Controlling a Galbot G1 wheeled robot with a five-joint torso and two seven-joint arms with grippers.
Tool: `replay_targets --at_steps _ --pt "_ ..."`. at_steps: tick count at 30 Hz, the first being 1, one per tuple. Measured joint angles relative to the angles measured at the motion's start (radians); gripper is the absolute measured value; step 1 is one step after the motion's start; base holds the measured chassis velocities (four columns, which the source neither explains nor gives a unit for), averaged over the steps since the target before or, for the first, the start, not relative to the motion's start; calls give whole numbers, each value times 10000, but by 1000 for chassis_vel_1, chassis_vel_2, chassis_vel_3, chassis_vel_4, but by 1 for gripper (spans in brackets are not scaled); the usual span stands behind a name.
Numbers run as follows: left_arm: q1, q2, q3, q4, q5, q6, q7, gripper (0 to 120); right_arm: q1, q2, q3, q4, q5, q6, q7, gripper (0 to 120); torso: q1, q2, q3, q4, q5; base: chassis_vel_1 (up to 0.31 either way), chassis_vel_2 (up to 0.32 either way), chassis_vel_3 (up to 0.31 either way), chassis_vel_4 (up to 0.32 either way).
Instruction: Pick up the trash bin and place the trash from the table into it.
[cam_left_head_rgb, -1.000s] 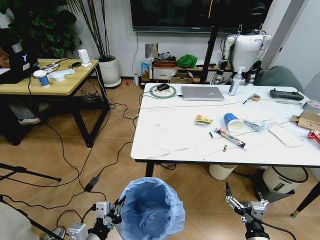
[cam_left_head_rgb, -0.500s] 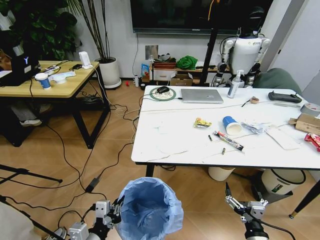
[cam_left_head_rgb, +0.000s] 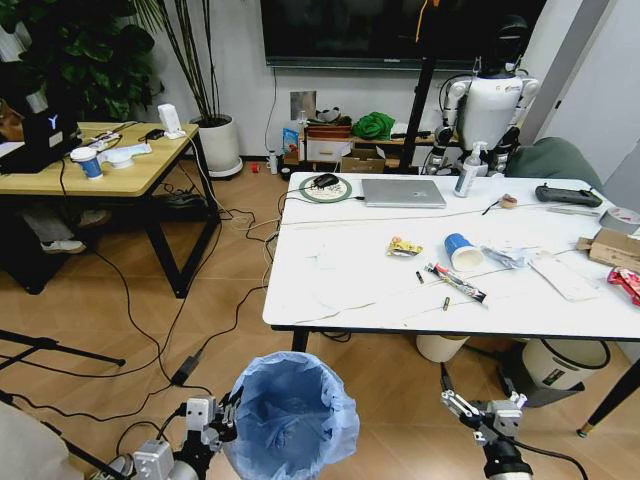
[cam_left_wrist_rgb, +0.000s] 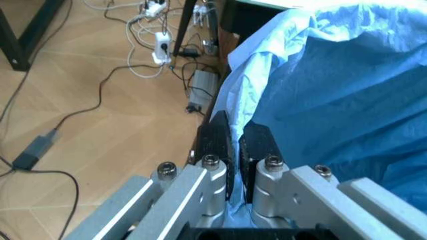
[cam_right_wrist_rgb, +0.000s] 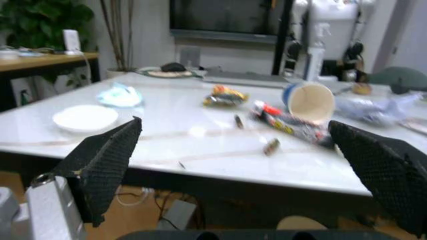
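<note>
Bin: trash bin (cam_left_head_rgb: 292, 415) in front of the worktop's (cam_left_head_rgb: 350, 270) near edge.
Left tool (cam_left_wrist_rgb: 233, 145): pinching the bin's bag rim.
Right tool (cam_left_head_rgb: 476, 416): gaping wide, holding nothing.
Trash: blue cup (cam_left_head_rgb: 463, 249) and tube (cam_left_head_rgb: 458, 282) lying mid-worktop.

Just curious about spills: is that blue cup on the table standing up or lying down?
Lying down. The cup rests on its side on the table, its open mouth facing the right gripper.

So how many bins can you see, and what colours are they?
Blue-bagged bin, gripped at its rim by the left gripper: 1
Cream bin: 1
White bin with black rim: 1
Total: 3
</note>
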Motion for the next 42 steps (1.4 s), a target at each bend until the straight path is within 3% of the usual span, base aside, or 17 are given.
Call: replay_targets --at_steps 5,7,9,12,15,21,28,36,42 --pt "86 26 10 -155 -280 209 -31 0 217 -891 -574 808 -32 -892 575 100 -7 -17 -8 0 2 0 0 0 0" --pt "159 42 -45 -272 -483 341 -45 0 582 -1991 -958 1381 355 -1807 954 100 -13 -28 -15 -2 1 0 0 0 0" --pt "203 47 -92 -316 -591 384 -67 0 780 -2395 -1133 1518 592 -2131 1156 100 -15 -32 -17 -1 -1 0 0 0 0" --pt "527 -39 -303 -437 -806 468 -128 0 2265 -3769 -1837 1591 2110 -2926 1578 100 -20 -47 -24 1 2 0 0 0 0" --pt "791 -273 -403 -532 -683 468 -123 0 3833 -4410 -2667 1248 3461 -3243 1584 100 -24 -57 -29 4 3 0 0 0 0" --pt "1191 -623 -590 -741 -634 486 -200 0 5985 -4892 -4601 506 4534 -3929 2278 100 -30 -68 -36 6 4 0 0 0 0" --pt "1167 -438 -643 -710 -842 559 -370 0 6610 -5683 -5193 261 4899 -4824 2460 100 -35 -78 -43 -4 -1 0 0 0 0" --pt "1389 -710 -726 -725 -746 557 -429 0 7713 -5998 -5909 -899 4115 -4443 1010 100 -38 -87 -46 0 4 0 0 0 0" --pt "1405 -931 -843 -772 -720 556 -471 0 9201 -5544 -7046 -1656 4354 -3941 670 100 -41 -91 -50 2 1 0 0 0 0"
